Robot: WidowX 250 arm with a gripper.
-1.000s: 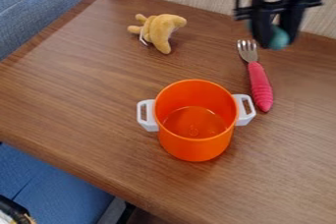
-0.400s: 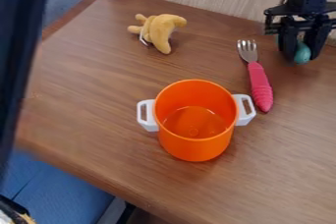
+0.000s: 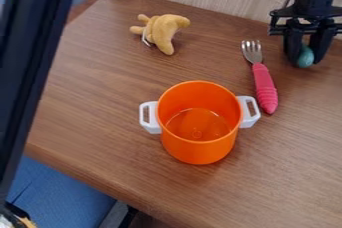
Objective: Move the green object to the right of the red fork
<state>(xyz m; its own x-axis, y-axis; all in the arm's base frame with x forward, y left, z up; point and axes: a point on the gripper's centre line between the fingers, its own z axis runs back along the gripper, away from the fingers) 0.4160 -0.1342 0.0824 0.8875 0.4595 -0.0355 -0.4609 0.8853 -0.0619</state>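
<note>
Gripper (image 3: 306, 61) now at upper right of the camera view, past the red fork (image 3: 265, 87). A second ago it is over by the fork's tines, higher up; since then it shifts right and comes down, carrying the green object (image 3: 305, 56) along. Between the last two frames only a small change: object sits a touch further left and lower in view. Dark shape (image 3: 40, 47) also comes in at left edge, leaning across the surface (image 3: 100, 102); probably part of the arm, can't be sure.

Jaws closed on the green object, parted only by its width, object poking out between the tips. Object is right of the fork, level with the upper part of it, apart from it. Can't tell if it touches the surface or hangs just above.

Orange pot (image 3: 199, 147) and yellow plush toy (image 3: 165, 32) unchanged, fork too.

For the task: sideways carry looks done, side is correct. Step in hand is likely the set-down: lower, open, back off straight up. Object looks rounded, so it may roll on release, maybe back toward the fork. Nearly finished, release still left.
</note>
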